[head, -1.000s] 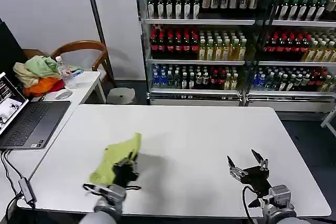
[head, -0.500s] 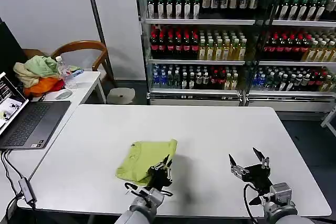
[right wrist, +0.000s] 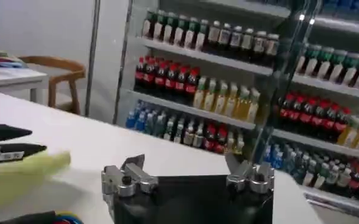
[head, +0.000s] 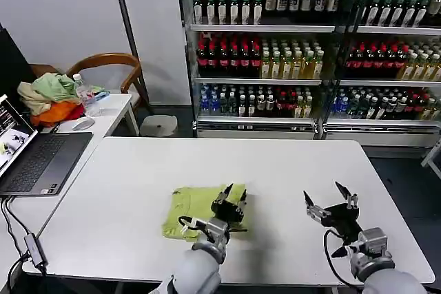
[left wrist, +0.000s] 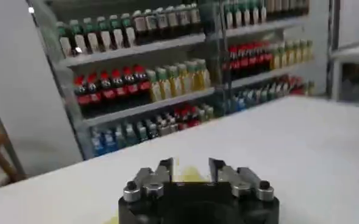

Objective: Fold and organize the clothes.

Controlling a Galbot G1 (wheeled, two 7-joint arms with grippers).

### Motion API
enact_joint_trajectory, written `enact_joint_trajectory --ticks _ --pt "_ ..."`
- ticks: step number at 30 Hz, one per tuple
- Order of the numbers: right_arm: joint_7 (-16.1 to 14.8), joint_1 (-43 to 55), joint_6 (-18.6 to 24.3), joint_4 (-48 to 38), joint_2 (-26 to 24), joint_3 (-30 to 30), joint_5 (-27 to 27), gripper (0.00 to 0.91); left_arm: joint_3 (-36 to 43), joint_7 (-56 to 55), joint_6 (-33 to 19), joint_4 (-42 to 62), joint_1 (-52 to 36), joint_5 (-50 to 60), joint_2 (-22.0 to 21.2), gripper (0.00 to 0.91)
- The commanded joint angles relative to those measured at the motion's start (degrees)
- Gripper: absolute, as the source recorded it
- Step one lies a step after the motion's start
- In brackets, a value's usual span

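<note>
Once the left gripper [head: 230,206], jaws spread, had dragged the lime T-shirt [head: 189,210] to lower centre, it lay folded; the right gripper [head: 333,208] waited spread at lower right.

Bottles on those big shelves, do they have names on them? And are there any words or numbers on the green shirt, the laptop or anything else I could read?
No text here can be read.
Bottles on the shelves: labels too small and blurred to read.
Laptop screen: shows pictures, any words too small.
Lime T-shirt, folded on the white table under the left gripper: no print showing.
Right gripper: no markings legible.
</note>
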Motion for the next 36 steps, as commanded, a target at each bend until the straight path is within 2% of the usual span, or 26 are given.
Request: enact_joint_trajectory --ticks 1,3,5,7,10,11,13,19,22,26,29,33,36 --pt "0.0 7.4 0.9 -4.4 -0.6 0.1 -0.1 0.907 -3.8 1.5 -4.4 -4.3 -3.7 -12.4 -0.9 0.907" --pt "-0.1 7.4 2.3 -5.0 0.1 -0.8 -2.4 0.907 -10.1 4.9 -5.3 -8.6 -2.9 -11.5 3.0 0.907" --pt "-0.1 7.7 3.0 -6.2 1.4 -2.8 -3.6 0.907 -12.7 6.0 -6.0 -9.9 -2.1 -10.5 5.1 0.907" --pt "0.2 7.9 3.3 -7.1 2.7 -5.4 -4.6 0.907 -21.4 10.1 -9.3 -10.0 1.7 -8.5 12.3 0.907" --pt "0.0 8.6 3.2 -8.5 5.2 -11.6 -4.7 0.907 -30.3 13.9 -13.5 -6.9 5.5 -6.4 17.0 0.907" --pt "-0.2 9.5 3.0 -9.3 6.8 -15.9 -4.8 0.907 -31.3 14.1 -13.9 -6.6 5.8 -6.5 17.4 0.907" --pt "0.0 10.6 2.5 -10.5 8.5 -19.2 -4.6 0.907 -37.4 17.2 -15.9 -3.4 9.3 -6.9 19.2 0.907" --pt "1.3 14.4 0.4 -15.5 13.2 -28.6 -0.7 0.907 -41.4 17.5 -18.0 -1.7 13.3 -7.3 19.1 0.907" --pt "3.2 15.6 -2.6 -17.1 14.4 -31.1 6.4 0.907 -41.6 17.5 -18.0 -1.9 13.9 -7.3 18.5 0.907" --pt "5.7 15.5 -5.6 -16.4 14.6 -30.7 15.8 0.907 -41.4 17.3 -18.0 -1.7 14.0 -7.2 18.0 0.907" --pt "5.7 15.2 -7.2 -14.4 13.9 -29.4 22.2 0.907 -41.5 17.3 -18.0 -1.4 13.8 -7.3 18.1 0.907" --pt "6.2 16.2 -9.7 -14.5 12.9 -26.7 28.7 0.907 -41.2 17.2 -17.9 -1.2 13.5 -7.3 18.1 0.907" --pt "5.7 17.3 -9.8 -16.6 12.5 -25.7 30.8 0.907 -40.9 17.0 -17.8 -1.2 13.4 -7.3 17.9 0.907"
